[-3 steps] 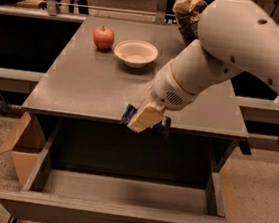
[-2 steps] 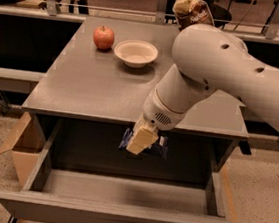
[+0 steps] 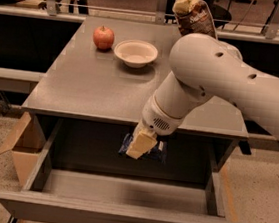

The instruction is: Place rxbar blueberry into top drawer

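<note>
Here, the gripper (image 3: pixel 141 144) pinched the rxbar blueberry (image 3: pixel 158 151), the bar's long axis lying roughly level, left to right. It hung just under the table (image 3: pixel 91 90) edge, directly above the open top drawer (image 3: pixel 117 220).

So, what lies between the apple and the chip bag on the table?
In the camera view, the white bowl lies between apple and chip bag. The pincer, shut on the rxbar blueberry, hangs above the top drawer.

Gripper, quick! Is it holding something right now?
Gripper: jaws closed on the rxbar blueberry, holding it just in front of the table edge, above the open top drawer.
</note>
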Controlling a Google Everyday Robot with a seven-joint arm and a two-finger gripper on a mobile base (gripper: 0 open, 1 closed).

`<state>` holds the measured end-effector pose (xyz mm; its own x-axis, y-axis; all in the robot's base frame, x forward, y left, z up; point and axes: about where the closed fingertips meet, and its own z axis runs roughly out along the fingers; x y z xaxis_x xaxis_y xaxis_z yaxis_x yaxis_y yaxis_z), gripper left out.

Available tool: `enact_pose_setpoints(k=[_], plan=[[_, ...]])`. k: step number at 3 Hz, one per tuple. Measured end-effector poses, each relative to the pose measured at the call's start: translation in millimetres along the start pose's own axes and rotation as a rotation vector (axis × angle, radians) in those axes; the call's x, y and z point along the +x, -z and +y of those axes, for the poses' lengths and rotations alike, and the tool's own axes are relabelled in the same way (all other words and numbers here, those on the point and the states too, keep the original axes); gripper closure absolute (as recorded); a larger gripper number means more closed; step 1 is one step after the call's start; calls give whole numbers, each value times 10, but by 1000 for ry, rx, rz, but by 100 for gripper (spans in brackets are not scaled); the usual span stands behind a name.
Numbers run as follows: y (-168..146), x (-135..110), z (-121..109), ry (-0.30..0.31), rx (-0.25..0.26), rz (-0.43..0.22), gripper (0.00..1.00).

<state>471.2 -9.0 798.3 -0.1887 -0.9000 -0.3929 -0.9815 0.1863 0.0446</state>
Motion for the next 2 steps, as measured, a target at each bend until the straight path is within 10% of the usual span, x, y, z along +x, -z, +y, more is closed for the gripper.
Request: enact_pose_setpoints(k=[2], plan=[[-455,97,119,6,-49,20,100]])
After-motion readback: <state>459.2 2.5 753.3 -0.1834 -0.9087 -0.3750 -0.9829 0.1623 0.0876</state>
